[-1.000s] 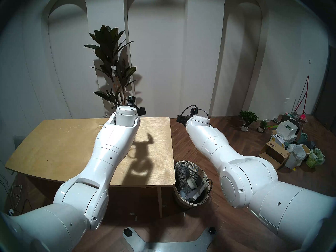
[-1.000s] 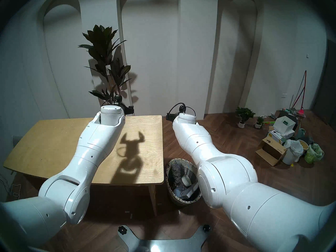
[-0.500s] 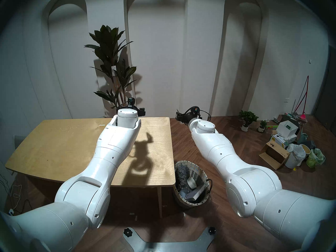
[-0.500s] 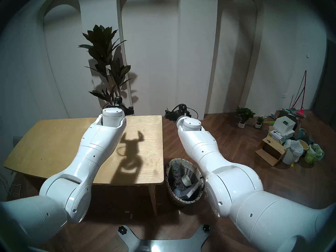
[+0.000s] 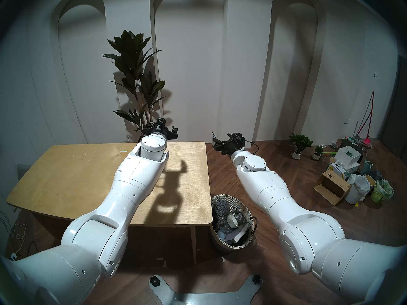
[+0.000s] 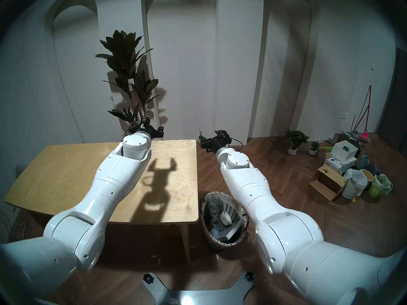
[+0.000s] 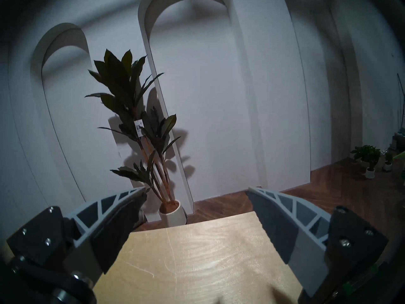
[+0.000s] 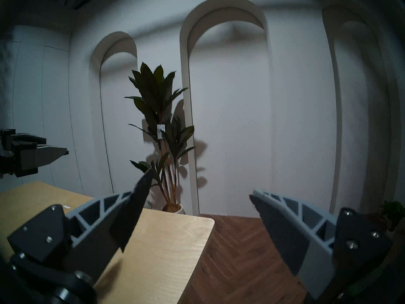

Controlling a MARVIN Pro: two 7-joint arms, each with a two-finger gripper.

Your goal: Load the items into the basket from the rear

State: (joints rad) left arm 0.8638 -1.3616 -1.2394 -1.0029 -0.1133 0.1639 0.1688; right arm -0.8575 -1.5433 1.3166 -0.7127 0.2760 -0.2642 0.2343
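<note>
Both jaws spread wide, empty; bowl (image 5: pixel 231 220), box (image 5: pixel 236 234) in basket (image 5: pixel 246 210), well below.

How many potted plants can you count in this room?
3: a tall plant behind the table, and two small plants on the floor by the right wall. Clutter may hide more.

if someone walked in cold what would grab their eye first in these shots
Two big white arms stretch forward, the left end effector open above the bare wooden table and the right end effector open past the table's right edge. On the floor between them, the wicker basket already holds a cream bowl and a flat pale box. A tall dark-leaved plant stands against the arched wall.
</note>
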